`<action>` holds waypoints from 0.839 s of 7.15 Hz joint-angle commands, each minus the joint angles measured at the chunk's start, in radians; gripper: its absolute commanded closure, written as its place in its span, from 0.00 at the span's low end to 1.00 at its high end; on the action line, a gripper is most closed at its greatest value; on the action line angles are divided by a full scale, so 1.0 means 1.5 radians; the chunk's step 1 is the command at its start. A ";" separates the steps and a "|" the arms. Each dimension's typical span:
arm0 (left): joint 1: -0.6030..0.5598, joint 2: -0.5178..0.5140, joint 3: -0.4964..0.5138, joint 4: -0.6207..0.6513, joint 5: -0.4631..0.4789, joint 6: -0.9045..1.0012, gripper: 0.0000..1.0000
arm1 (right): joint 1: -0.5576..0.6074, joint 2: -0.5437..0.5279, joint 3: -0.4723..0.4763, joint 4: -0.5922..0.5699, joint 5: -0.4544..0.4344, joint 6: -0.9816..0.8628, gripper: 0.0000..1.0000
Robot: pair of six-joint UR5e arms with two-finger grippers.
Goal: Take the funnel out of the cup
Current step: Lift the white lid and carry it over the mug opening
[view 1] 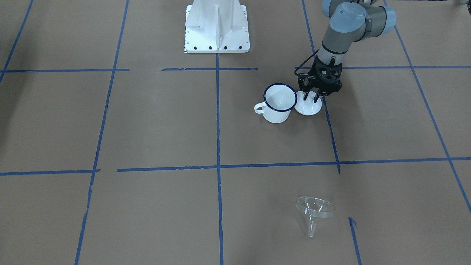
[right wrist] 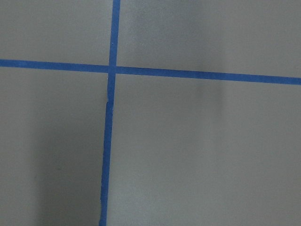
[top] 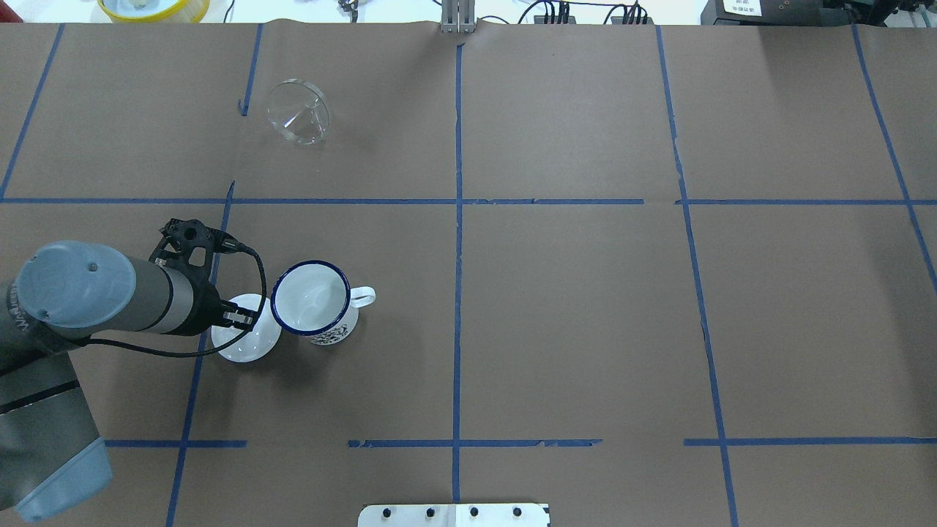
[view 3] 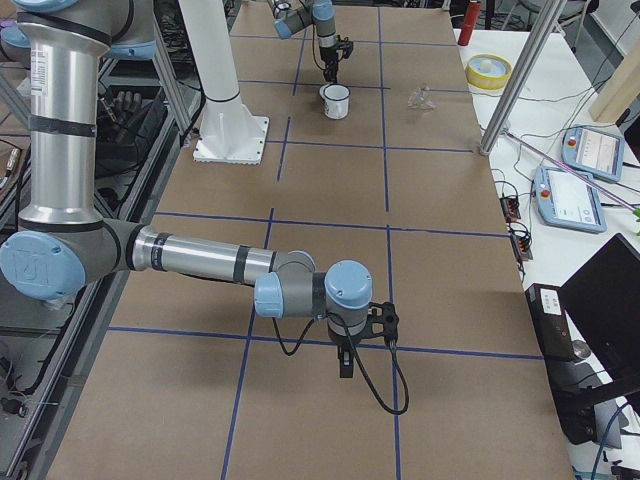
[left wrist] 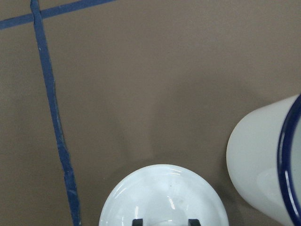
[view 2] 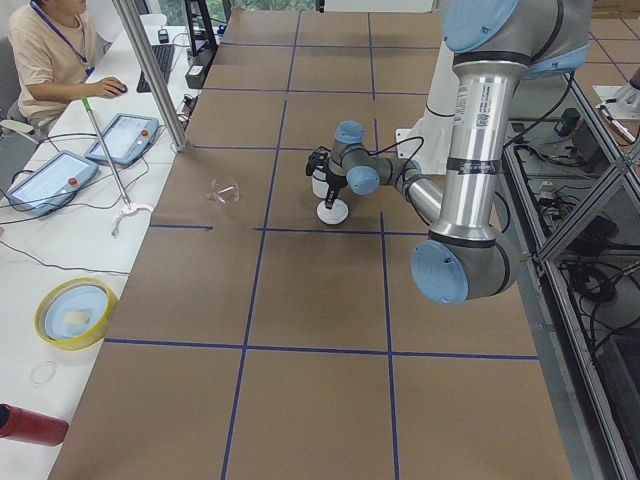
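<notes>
Robotics lab: two grey-and-blue robot arms (view 2: 478, 150) rise from a white pedestal (view 1: 217, 27) at a paper-covered desk (top: 585, 329) gridded with blue tape (top: 458, 293), while an operator (view 2: 52, 52) sits at a side bench with control tablets (view 2: 125, 137).

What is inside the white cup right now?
Nothing can be seen in it: in the overhead view the cup shows a bare white bottom. The funnel lies on the table, far from it. A strip of inner wall behind the near rim is hidden.
</notes>
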 commanded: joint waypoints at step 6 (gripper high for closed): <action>-0.073 -0.173 -0.131 0.282 -0.035 -0.049 1.00 | 0.000 0.000 0.000 0.000 0.000 0.000 0.00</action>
